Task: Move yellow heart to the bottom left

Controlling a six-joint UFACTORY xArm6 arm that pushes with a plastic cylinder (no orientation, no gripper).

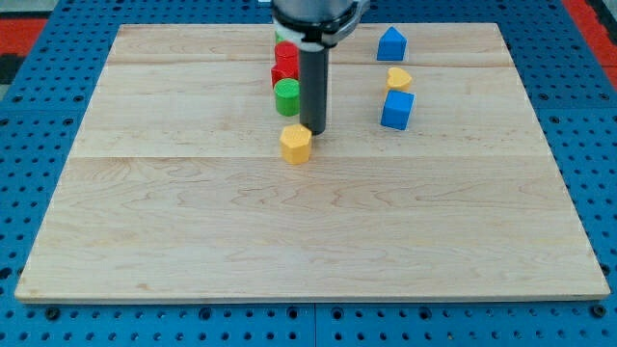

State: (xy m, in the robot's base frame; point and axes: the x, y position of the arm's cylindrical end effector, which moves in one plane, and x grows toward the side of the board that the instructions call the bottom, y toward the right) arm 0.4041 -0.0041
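Heart, yellow (398, 78), sat well to the view's right of my tip (315, 131), between two blue blocks (391, 44) (396, 110). Tip, a bare rod with nothing to open or close, touched yellow block (296, 143) instead; probably the wrong yellow piece for a bottom-left push.

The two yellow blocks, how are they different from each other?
The yellow block near the middle sits right by my tip; the yellow heart lies far off it toward the view's right.
The middle one stands alone on bare wood; the heart sits between two blue blocks.
The middle one looks more angular, the heart rounder.
Both are yellow and similar in size.
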